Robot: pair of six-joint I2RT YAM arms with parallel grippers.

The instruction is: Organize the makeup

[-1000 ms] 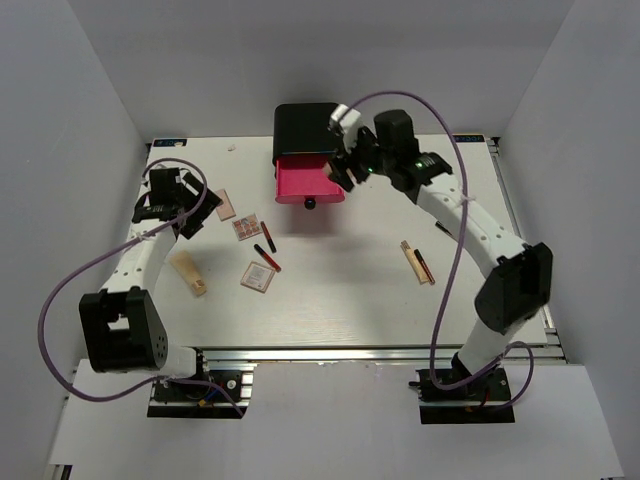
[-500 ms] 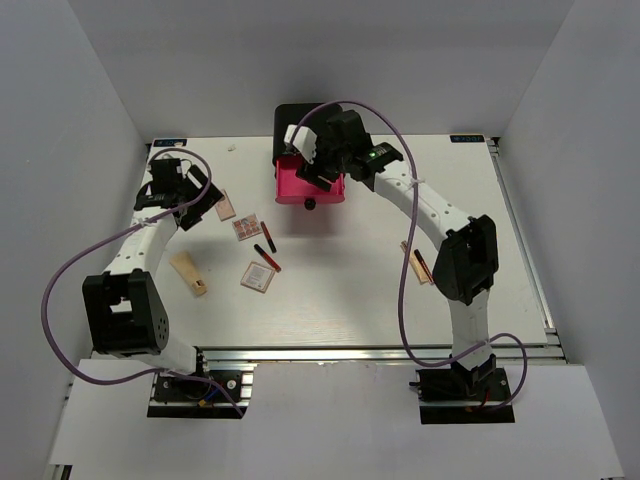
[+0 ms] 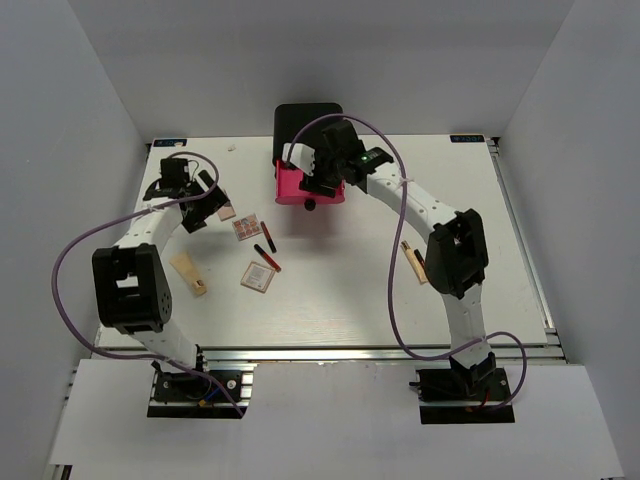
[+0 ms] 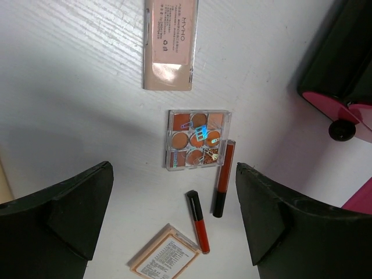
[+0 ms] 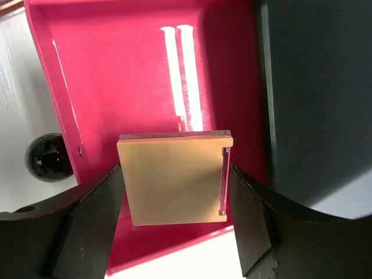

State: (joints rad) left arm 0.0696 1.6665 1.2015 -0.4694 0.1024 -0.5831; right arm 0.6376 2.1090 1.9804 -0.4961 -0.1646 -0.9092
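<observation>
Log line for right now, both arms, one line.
right jaws: shut on tan palette, over open pink drawer | left jaws: open, nothing held, above clear palette and two red sticks on table

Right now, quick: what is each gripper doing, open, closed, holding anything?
Left gripper: open, empty.
Right gripper: closed on a tan square palette over the pink drawer.
</observation>
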